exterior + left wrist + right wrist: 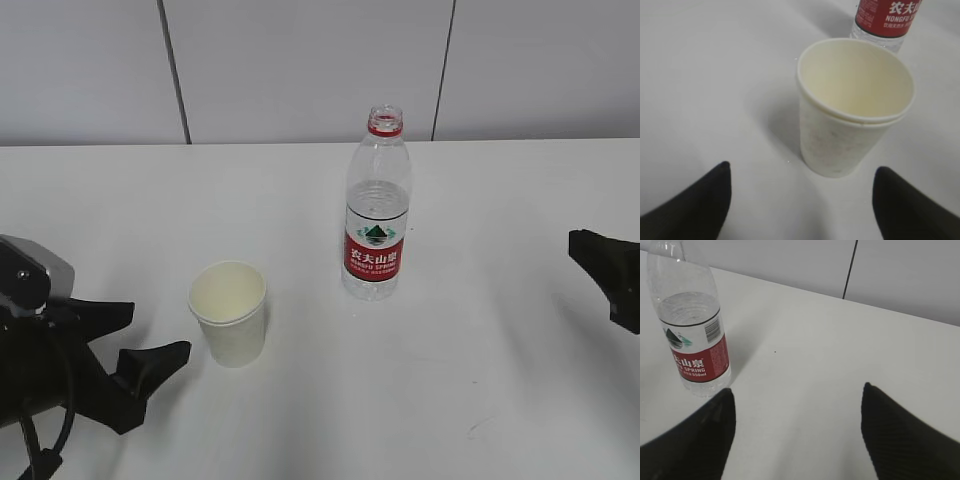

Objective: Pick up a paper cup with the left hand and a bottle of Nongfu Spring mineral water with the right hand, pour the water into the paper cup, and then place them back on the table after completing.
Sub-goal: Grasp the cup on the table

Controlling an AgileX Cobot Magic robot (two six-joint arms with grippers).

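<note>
A white paper cup [229, 311] stands upright and empty on the white table [480, 380]; it also shows in the left wrist view [852, 105]. A clear Nongfu Spring bottle [376, 208] with a red label and no cap stands upright behind it to the right, partly filled with clear water [689, 307]; the right wrist view shows the bottle [690, 320] at its left. My left gripper [160, 333] is open, just left of the cup, and is seen in its wrist view [802, 172]. My right gripper [797, 390] is open and empty; only a black part of it [606, 262] shows at the right edge of the exterior view.
A grey panelled wall [300, 70] with dark seams runs along the table's far edge.
</note>
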